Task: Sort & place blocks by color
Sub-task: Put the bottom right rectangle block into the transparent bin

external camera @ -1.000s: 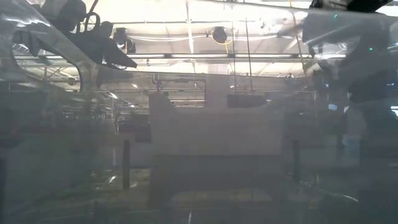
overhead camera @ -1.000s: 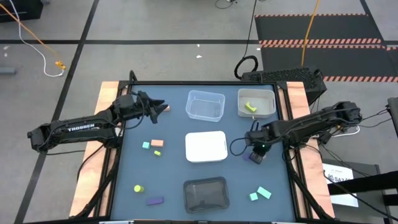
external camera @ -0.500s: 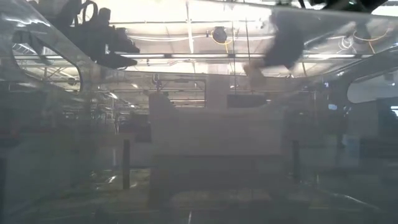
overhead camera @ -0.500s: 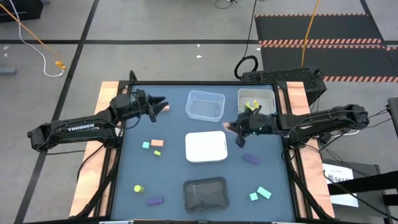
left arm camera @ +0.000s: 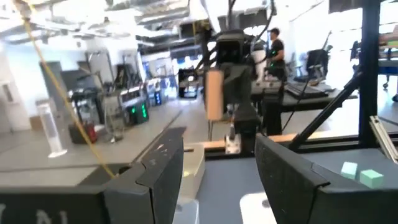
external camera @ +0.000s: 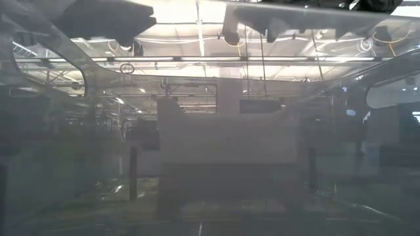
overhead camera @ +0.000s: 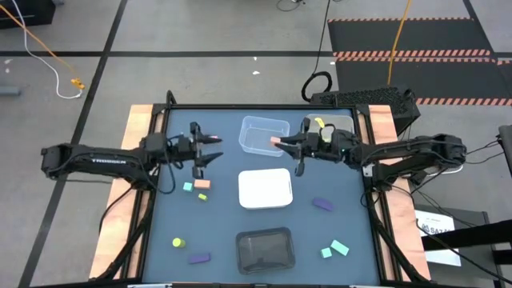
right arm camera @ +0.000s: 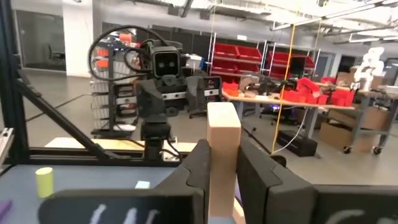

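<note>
My right gripper (overhead camera: 282, 144) is shut on a salmon-orange bar (overhead camera: 275, 142), in the air by the clear tray's (overhead camera: 264, 134) right near corner. My left gripper (overhead camera: 210, 148) faces it from the left, open and holding nothing; its fingers (left arm camera: 155, 180) stand wide apart. Lying flat on the table are a teal cube (overhead camera: 188, 186), a salmon block (overhead camera: 202, 184), a yellow-green piece (overhead camera: 202, 196), a yellow-green cylinder (overhead camera: 178, 242), a purple bar (overhead camera: 199, 258), a purple block (overhead camera: 323, 204) and two teal blocks (overhead camera: 336, 249). My right gripper pinches the salmon-orange bar (right arm camera: 224, 155) between its two fingers (right arm camera: 196, 168). The fingers lie level, pointing toward the table's left, and cross the bar. One end of the bar (left arm camera: 214, 93) sticks out free beyond them. The bar is lifted clear of the table.
The white tray (overhead camera: 265, 188) sits in the table's middle and the black tray (overhead camera: 265, 250) near the near edge. The grey-beige tray (overhead camera: 332, 128) holds a yellow-green piece (overhead camera: 318, 122), partly under my right arm. The low view shows only both arms at its top.
My right gripper left the purple block lying on the table's right side, rose and swept far-left toward my left gripper. The salmon-orange bar was already in my right gripper. My left gripper rolled, still pointing right.
</note>
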